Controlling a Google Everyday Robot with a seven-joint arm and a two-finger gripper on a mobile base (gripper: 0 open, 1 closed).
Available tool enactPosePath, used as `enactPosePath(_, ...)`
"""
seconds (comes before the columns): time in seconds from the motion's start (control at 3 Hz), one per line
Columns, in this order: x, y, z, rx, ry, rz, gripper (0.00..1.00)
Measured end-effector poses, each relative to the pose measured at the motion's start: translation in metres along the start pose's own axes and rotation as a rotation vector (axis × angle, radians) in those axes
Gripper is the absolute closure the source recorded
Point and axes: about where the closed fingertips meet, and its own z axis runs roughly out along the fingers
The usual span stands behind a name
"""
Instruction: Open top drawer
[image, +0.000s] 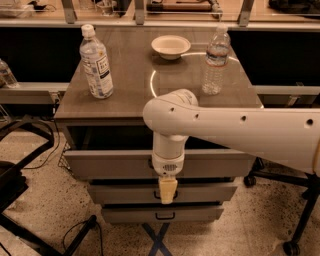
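The top drawer (105, 164) is the tallest grey front of three, right under the brown table top (130, 75). It stands pulled out a little, with a dark gap above its front. Its small dark handle (150, 163) is mostly hidden behind my white wrist. My gripper (167, 192) hangs straight down from the wrist, its tan tip in front of the second drawer front (210, 192), just below the top drawer's lower edge at centre. The third drawer front (165, 215) lies below it.
On the table top stand a labelled water bottle (96, 62) at left, a white bowl (170, 46) at the back and a second bottle (215, 60) at right. Black frame legs and cables (30, 150) lie at left. A chair base (300, 220) is at right.
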Motion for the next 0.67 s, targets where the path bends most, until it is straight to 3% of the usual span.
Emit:
enactPosePath(0.33,0.0017,-0.0027,0.0060,0.000,-0.017,0.005,0.64)
enactPosePath(0.67,0.0023,-0.0029,0.0077,-0.001,-0.019,0.006,0.95)
